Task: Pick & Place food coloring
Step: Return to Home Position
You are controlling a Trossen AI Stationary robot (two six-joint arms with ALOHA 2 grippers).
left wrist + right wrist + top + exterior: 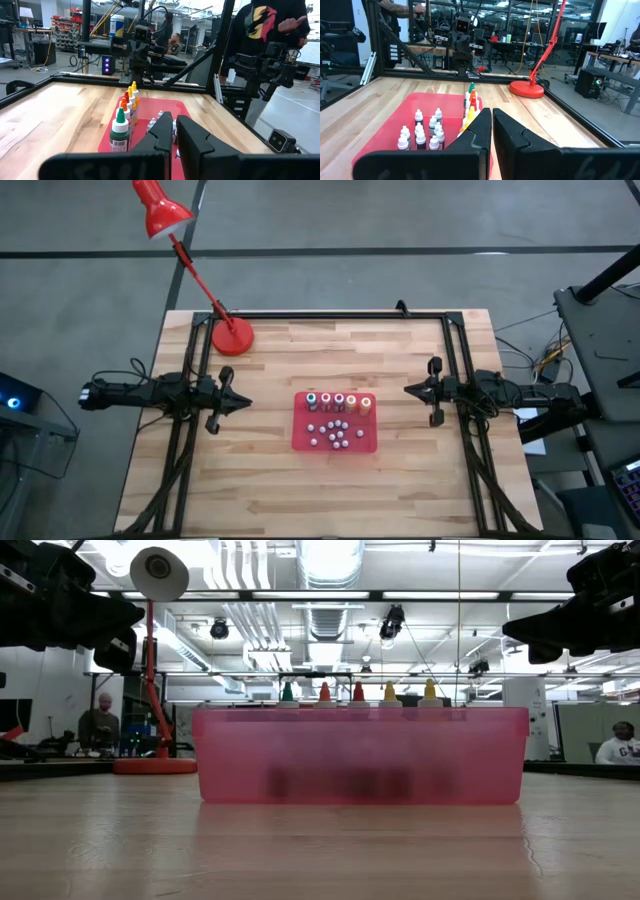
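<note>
Presently you have the food coloring bottles [338, 402] upright in a row inside the pink container [299, 444] at mid-worktop [250, 480]. The left end effector [240, 402] and right end effector [410, 390] sit well apart on either side, fingers pinched together and empty. Placement looks complete, with both arms already home.

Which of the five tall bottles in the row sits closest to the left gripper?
The green bottle, at the row's end toward the left gripper; it is the only green one, and the other four stand farther along the row.

High looks straight down, low level; wrist views face inward, sharing the food coloring [338, 401].
</note>
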